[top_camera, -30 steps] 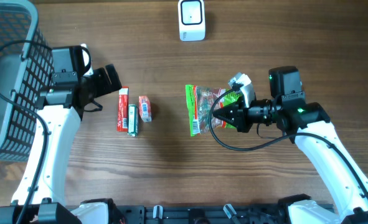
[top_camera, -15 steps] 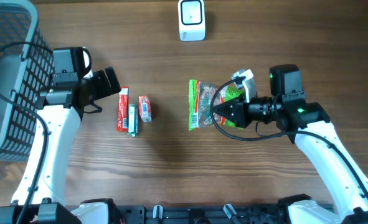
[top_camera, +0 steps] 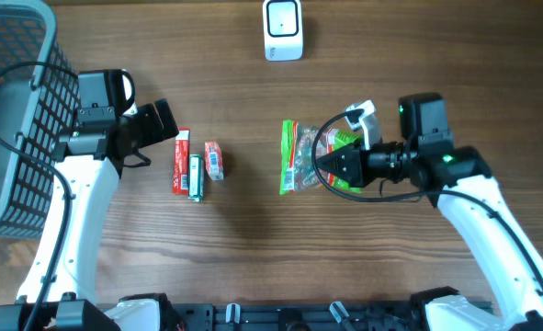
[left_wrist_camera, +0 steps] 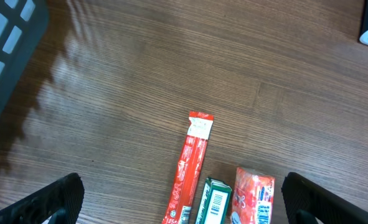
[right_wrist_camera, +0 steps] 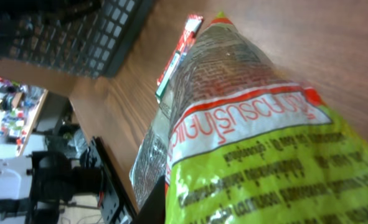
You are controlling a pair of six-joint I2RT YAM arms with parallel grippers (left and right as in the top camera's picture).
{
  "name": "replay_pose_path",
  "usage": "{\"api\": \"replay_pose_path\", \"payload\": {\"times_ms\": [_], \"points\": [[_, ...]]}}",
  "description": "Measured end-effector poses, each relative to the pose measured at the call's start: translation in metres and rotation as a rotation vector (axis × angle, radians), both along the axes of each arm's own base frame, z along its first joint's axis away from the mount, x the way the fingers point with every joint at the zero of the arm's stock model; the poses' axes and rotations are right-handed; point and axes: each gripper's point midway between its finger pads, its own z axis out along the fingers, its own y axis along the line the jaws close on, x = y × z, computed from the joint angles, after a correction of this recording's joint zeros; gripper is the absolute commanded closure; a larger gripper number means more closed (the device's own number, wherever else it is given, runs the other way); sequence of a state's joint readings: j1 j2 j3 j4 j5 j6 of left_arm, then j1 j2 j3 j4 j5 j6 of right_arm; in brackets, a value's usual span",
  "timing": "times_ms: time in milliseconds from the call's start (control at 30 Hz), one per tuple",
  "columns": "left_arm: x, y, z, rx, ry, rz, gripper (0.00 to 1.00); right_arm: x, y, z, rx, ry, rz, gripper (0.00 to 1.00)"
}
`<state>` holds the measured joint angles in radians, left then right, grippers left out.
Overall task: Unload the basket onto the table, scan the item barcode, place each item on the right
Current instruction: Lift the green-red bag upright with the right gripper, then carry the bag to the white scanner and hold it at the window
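My right gripper point(top_camera: 337, 165) is clamped on the bag point(top_camera: 297, 158), just right of table centre, its long axis running 9 to 3. The scanner point(top_camera: 282, 29) lies at 12 o'clock from it, well apart. My left gripper point(top_camera: 159, 119) gapes empty, off at 9.

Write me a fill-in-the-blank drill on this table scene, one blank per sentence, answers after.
The right gripper is shut on the snack bag; the left gripper holds ___.
Beside the left gripper lie ___ small packets.
The grey basket stands on the robot's ___ side.
The scanner at the far edge is ___ in colour.
Missing words: nothing; three; left; white.
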<state>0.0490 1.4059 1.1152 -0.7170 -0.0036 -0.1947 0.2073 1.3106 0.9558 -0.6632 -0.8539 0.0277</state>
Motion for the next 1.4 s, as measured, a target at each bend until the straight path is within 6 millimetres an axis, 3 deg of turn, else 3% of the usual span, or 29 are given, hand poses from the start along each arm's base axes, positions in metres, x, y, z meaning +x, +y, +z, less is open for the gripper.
{"api": "replay_pose_path", "payload": {"times_ms": [67, 267, 467, 600, 733, 867, 967, 1100, 1267, 1400], "points": [[0.000, 0.000, 0.000, 0.000, 0.001, 0.000, 0.00, -0.001, -0.006, 0.013, -0.055, 0.007, -0.004, 0.96], [0.000, 0.001, 0.000, 0.003, 0.001, 0.002, 0.00, 0.009, -0.024, 0.096, -0.211, -0.101, -0.008, 0.96], [0.000, 0.001, 0.000, 0.006, 0.001, 0.004, 0.00, 0.030, -0.031, 0.138, -0.306, -0.145, 0.027, 0.96], [0.000, 0.001, 0.000, 0.006, 0.002, 0.004, 0.00, 0.066, -0.038, 0.134, -0.425, -0.124, 0.050, 0.96], [0.000, 0.001, 0.000, 0.006, 0.001, 0.004, 0.00, 0.112, -0.039, 0.103, -0.541, -0.139, 0.076, 0.96], [0.000, 0.001, 0.000, 0.006, 0.001, 0.004, 0.00, 0.164, -0.026, 0.069, -0.663, -0.270, 0.113, 0.96], [0.000, 0.001, 0.000, 0.006, 0.002, 0.004, 0.00, 0.195, -0.008, 0.076, -0.735, -0.467, 0.135, 0.96], [0.000, 0.001, 0.000, 0.006, 0.001, 0.004, 0.00, 0.225, 0.014, 0.101, -0.837, -0.705, 0.117, 0.96], [0.000, 0.001, 0.000, 0.006, 0.001, 0.004, 0.00, 0.259, 0.024, 0.124, -0.919, -0.889, 0.036, 0.96], [0.000, 0.001, 0.000, 0.006, 0.001, 0.004, 0.00, 0.289, 0.031, 0.128, -1.023, -1.007, -0.013, 0.96]]}}
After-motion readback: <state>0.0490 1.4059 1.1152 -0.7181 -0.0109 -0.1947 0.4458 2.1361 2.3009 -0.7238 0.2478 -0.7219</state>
